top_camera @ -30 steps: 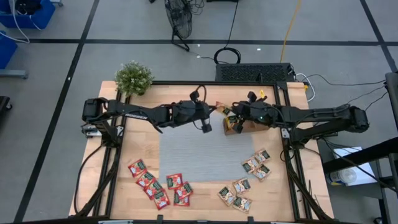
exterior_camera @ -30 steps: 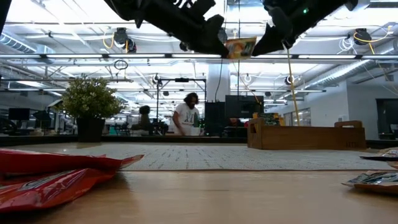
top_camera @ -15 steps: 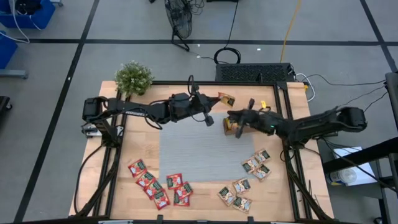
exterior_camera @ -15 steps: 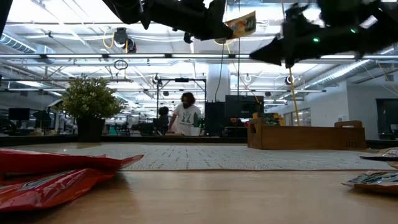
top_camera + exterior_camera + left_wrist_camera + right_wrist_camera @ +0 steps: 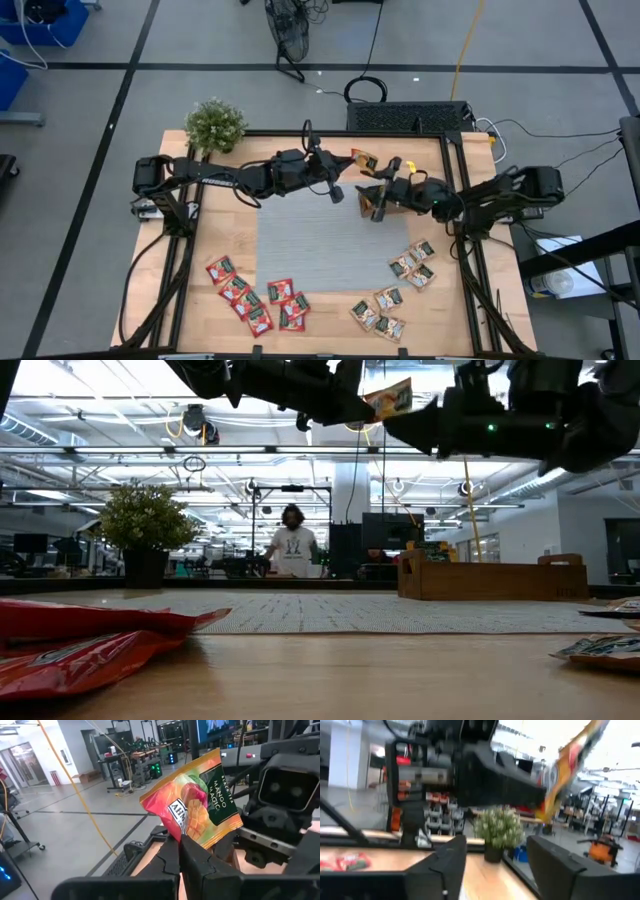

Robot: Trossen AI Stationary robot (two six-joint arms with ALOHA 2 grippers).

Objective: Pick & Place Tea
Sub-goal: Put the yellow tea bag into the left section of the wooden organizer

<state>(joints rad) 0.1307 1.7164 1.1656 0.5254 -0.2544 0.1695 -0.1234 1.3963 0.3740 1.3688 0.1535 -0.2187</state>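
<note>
Sachet aloft in left hand

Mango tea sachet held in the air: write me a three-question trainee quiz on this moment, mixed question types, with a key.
1. True or false: the left claw is shut on the mango tea sachet.
2. The right claw is: A) shut on a sachet, B) open and holding nothing, C) inside the wooden tray.
3. In the high view, which colour are the sachets lying nearest the table's front left?

Key: 1 true; 2 B; 3 red.
</note>
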